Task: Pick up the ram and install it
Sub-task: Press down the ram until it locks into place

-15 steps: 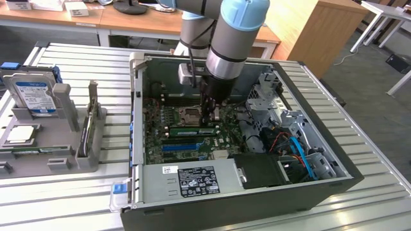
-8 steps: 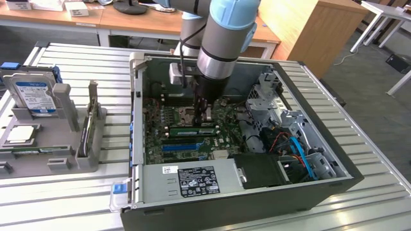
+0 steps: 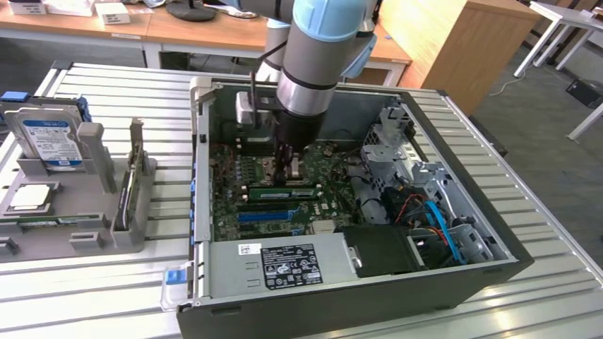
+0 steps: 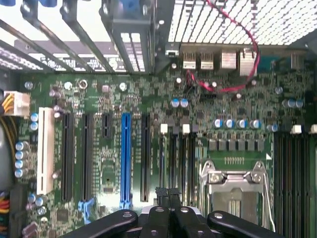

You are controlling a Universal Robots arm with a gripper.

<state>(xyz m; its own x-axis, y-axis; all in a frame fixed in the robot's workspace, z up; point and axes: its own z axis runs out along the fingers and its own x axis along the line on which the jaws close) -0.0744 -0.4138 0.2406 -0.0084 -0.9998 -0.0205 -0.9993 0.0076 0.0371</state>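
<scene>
- Between the fingertips of the gripper [image 4: 168, 193] nothing is held: the two black fingers [image 4: 161, 196] are pressed together and empty, pointing down at the motherboard [image 4: 99, 99].
- Directly under the gripper [image 3: 287, 161] in the exterior view is the middle of the board, inside the open computer case [image 3: 490, 268], with the arm coming straight down from above.
- Just beside the gripper in the wrist view are the silver processor socket [image 4: 233, 183] on one side and the blue expansion slot [image 4: 126, 158] on the other.
- Just off the gripper's tip, on the side nearer the exterior camera, lies the ram [image 3: 282, 192]: a thin green stick with a pale label that looks to be sitting in a board slot. I cannot tell whether it is fully seated.
- Its long axis runs across the gripper's front, from the exterior view's left to the exterior view's right. The tip stands near the stick's mid-length but not clearly touching it.
- Beyond the socket from the fingers, the wrist view shows a bank of dark memory slots [image 4: 292, 178]. Whether one is filled cannot be made out there.
- Well away from the gripper, outside the case, a grey tray [image 3: 104, 212] on the bench [image 3: 94, 282] carries a hard drive [image 3: 52, 141] and an upright card [image 3: 127, 194].
</scene>
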